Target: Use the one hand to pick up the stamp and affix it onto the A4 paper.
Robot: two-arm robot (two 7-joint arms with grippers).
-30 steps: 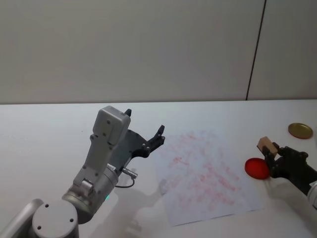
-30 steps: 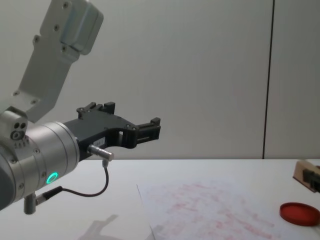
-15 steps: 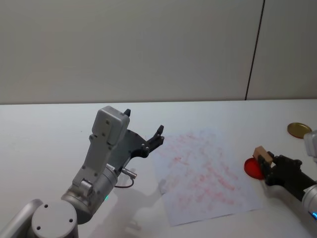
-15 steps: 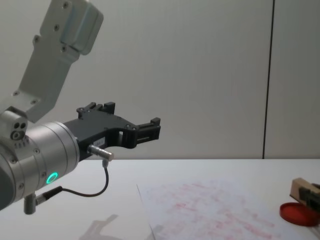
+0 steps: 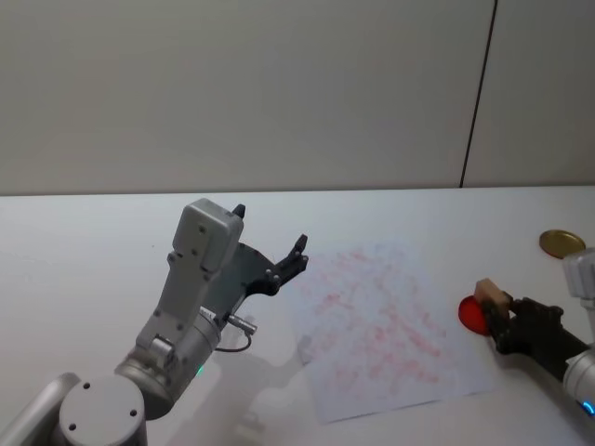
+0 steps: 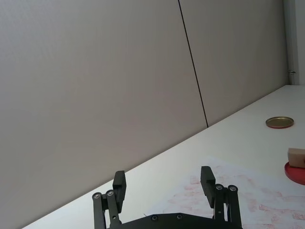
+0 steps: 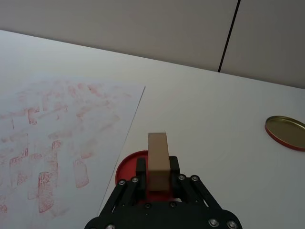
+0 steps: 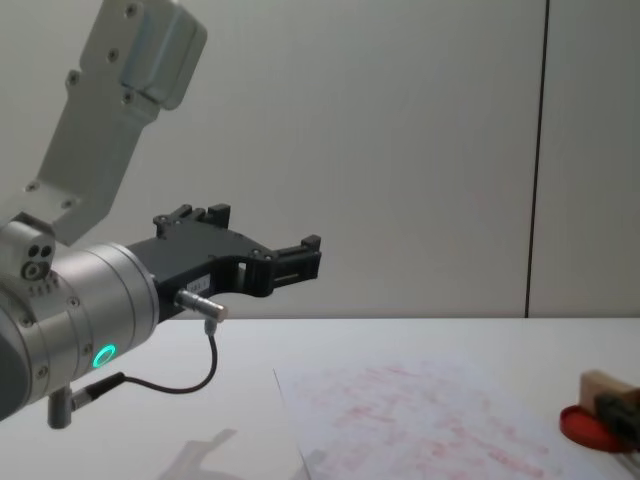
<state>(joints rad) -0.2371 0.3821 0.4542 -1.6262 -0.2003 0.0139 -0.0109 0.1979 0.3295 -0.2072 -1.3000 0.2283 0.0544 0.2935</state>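
The stamp (image 5: 490,295), a small tan wooden block, is held upright in my right gripper (image 5: 500,311), which is shut on it at the table's right side. In the right wrist view the stamp (image 7: 158,160) stands between the black fingers of the right gripper (image 7: 158,172), over the round red ink pad (image 7: 129,168). I cannot tell whether the stamp touches the pad. The A4 paper (image 5: 381,325), white with smudged red marks, lies flat left of the pad. My left gripper (image 5: 271,231) hangs open above the table, left of the paper, holding nothing.
A round gold lid (image 5: 561,243) lies on the white table beyond the ink pad (image 5: 472,314), at the far right. A plain wall with a dark vertical seam runs behind the table. The left arm's silver body (image 8: 70,320) takes up the near left.
My right gripper has moved down with the stamp, bringing it low over the red ink pad. The left arm has not moved.
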